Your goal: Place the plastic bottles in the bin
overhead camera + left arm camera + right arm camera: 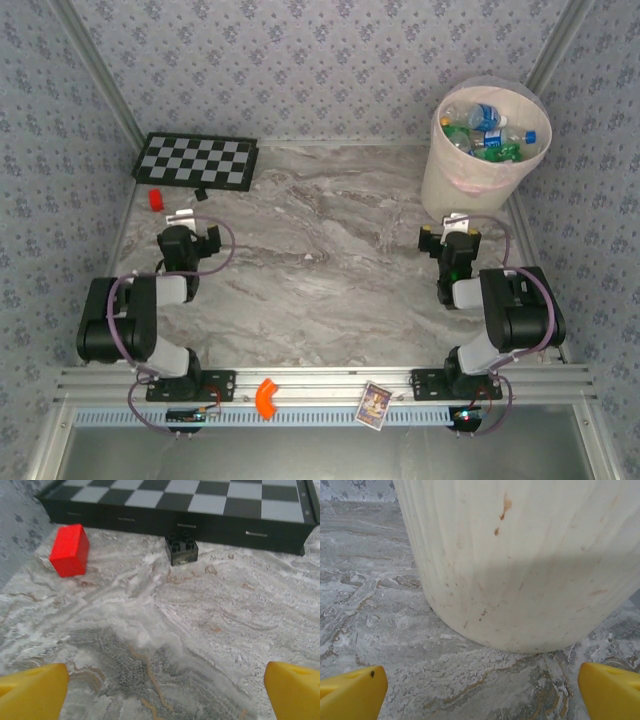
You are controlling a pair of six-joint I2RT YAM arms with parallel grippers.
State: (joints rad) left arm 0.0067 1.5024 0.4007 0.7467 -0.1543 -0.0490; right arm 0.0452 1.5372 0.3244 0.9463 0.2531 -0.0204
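The right gripper (455, 228) hangs empty with its yellow fingers spread wide, low over the surface (330, 260) and just in front of the bin (468, 180). In the right wrist view the bin's stained cream wall (520, 555) stands close ahead of the gripper (480, 692), apart from it but not by much. The plastic bottles (485, 130) I can make out all lie inside the bin, heaped up towards its rim: clear ones with blue labels, and some green. By that, the task looks finished or close to it.

The left gripper (193, 222) is well away from the bin, across the surface, its fingers also wide apart and holding nothing (160, 692). Beyond it, on the side far from the bin, sit a small red block (70, 550), a black toy brick (181, 549) and a checkerboard (190, 500).

The main risk is on the right. A forward or upward move made without backing off first could shove the bin's wall or snag its thin liner, tipping it and spilling the heaped bottles. On the left, the red block could be taken for a bottle and carried over to the bin.
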